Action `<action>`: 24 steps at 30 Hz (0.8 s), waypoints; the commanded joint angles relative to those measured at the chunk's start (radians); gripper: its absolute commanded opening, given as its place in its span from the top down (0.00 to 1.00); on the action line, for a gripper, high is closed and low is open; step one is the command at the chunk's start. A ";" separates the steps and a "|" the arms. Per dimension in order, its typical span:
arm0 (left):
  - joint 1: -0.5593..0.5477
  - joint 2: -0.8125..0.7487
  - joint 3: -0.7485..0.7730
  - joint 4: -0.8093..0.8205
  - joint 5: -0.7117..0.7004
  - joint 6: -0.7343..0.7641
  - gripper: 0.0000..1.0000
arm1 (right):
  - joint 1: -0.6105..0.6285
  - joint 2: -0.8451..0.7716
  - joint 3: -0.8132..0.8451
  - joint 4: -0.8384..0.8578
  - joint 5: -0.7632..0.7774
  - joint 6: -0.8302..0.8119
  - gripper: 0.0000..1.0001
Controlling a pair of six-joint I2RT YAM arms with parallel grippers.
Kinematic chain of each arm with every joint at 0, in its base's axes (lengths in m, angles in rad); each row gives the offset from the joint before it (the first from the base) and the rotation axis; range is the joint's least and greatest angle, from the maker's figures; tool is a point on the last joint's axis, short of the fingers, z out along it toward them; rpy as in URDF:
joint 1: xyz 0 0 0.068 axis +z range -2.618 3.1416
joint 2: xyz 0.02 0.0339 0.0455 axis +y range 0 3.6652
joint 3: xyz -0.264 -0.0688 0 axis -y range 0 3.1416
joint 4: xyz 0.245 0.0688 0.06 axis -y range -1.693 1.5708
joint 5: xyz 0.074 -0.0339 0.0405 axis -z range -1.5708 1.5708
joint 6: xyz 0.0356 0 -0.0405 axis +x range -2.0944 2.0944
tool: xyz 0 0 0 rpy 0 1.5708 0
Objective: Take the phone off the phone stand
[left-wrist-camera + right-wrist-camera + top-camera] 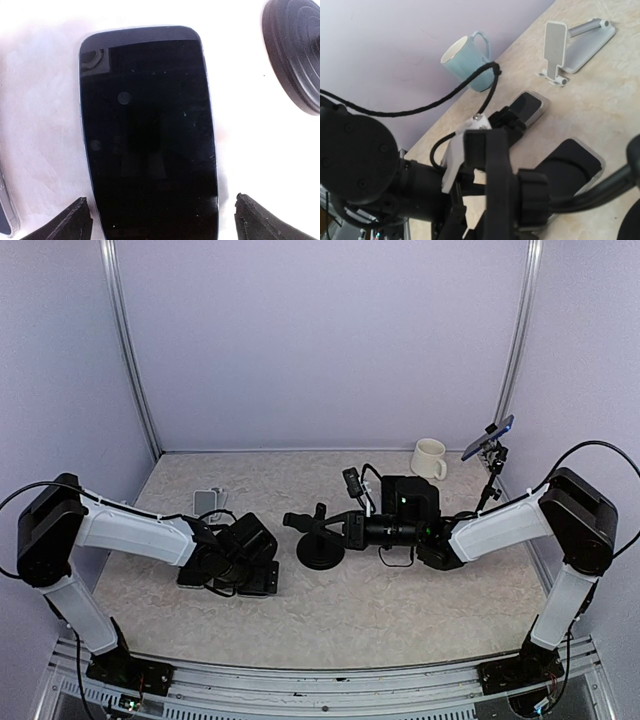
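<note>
Pale marbled desk (400,620), both arms reaching in over it. Right gripper (358,530) looks clamped on the upper arm of the black phone stand (320,552), which sits about mid-desk. Left gripper (160,220) is spread wide, one finger either side of the phone (150,135), not squeezing it. Phone's lying flat on the desk, just left of the stand's round base. White mug (429,458) near the back edge

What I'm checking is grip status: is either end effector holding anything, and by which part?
Left end effector: nothing; its open fingers flank the phone lying flat. Right end effector: seemingly shut on the black phone stand, at its upper part.
</note>
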 commanded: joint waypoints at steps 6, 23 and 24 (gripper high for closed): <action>-0.010 -0.167 0.001 0.071 -0.036 0.091 0.01 | -0.021 0.008 -0.002 -0.022 0.012 -0.005 0.87; -0.124 -0.487 -0.058 0.250 -0.049 0.897 0.04 | -0.023 -0.082 -0.041 -0.008 -0.026 -0.017 0.16; -0.138 -0.498 -0.065 0.266 -0.054 0.963 0.04 | -0.025 -0.095 -0.053 -0.002 -0.033 -0.017 0.12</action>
